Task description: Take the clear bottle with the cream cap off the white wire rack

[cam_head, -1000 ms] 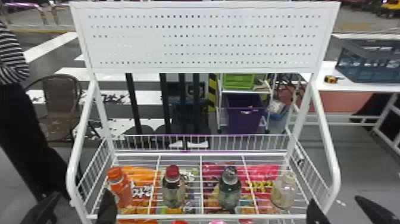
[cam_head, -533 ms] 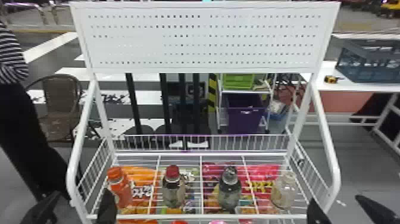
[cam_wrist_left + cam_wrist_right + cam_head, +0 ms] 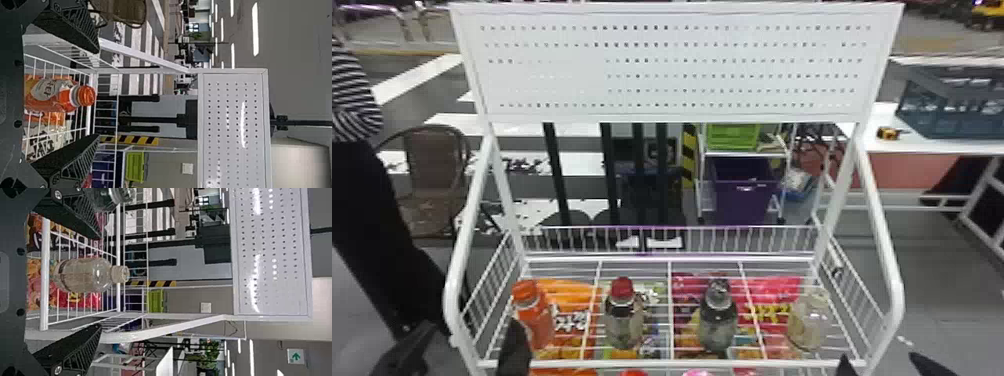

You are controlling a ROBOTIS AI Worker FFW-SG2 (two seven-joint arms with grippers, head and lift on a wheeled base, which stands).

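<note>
The clear bottle with the cream cap (image 3: 808,322) stands on the white wire rack (image 3: 895,300), lower right of the head view, near the right claw (image 3: 878,356), fingers apart; the left claw (image 3: 473,325), lower left, is spread too.

Shop-like interior, white wire rack (image 3: 677,70), 4 bottles (image 3: 624,327), snack bags (image 3: 569,290)

Ceiling lights (image 3: 255,29): bright white strips overhead
Perforated panel (image 3: 557,76): glare washes out some holes in head view; bright streaks in both wrist views
Clear bottle (image 3: 86,275): small glints
</note>
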